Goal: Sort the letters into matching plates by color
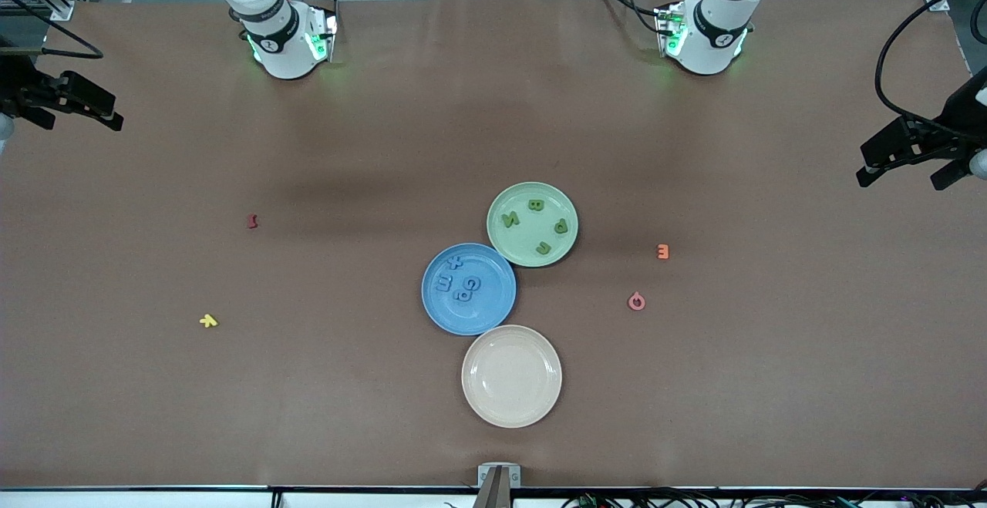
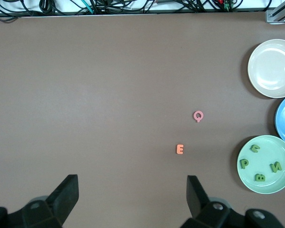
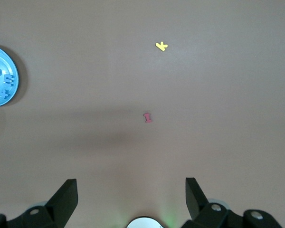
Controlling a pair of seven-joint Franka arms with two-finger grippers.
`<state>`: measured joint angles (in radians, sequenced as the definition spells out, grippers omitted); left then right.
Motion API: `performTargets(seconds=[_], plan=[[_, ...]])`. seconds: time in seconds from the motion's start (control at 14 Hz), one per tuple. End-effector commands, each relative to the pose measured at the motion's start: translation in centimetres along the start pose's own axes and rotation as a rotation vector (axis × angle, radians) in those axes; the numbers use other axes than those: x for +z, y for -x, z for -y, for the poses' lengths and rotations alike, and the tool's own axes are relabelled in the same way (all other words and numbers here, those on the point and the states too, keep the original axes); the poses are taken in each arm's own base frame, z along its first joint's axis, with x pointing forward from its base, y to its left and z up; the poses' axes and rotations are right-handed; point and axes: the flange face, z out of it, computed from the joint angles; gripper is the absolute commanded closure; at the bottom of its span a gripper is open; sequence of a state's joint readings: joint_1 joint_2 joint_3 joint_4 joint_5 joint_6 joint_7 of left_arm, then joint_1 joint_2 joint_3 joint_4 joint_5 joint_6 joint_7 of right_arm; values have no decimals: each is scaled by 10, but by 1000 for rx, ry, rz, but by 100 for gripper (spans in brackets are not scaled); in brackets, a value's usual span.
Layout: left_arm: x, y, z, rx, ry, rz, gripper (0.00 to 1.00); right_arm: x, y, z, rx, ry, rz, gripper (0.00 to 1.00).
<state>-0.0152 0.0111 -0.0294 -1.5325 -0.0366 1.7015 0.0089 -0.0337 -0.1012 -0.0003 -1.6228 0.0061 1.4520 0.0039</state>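
Letters [image 1: 461,286] on plates [image 1: 486,314] — sorted.

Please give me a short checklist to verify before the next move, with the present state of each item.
1. Four green letters in the green plate: ok.
2. Four blue letters in the blue plate: ok; two overlap.
3. No blue or green letter loose on the table: ok.
4. Cream plate holds nothing: ok.
5. Left pincer open, empty, over the table's edge at its own end: ok.
6. Right pincer open, empty, over its own end: ok.
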Motion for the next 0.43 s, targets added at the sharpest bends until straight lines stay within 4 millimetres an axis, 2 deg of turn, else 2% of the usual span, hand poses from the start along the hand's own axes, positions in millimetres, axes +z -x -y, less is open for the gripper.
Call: performTargets(seconds=[0.0, 0.36], plan=[[-5, -3, -1, 10, 12, -9, 0, 0, 8, -2, 7, 6, -8, 0], [-5, -3, 0, 11, 12, -10, 0, 1, 8, 3, -1, 4, -7, 0]])
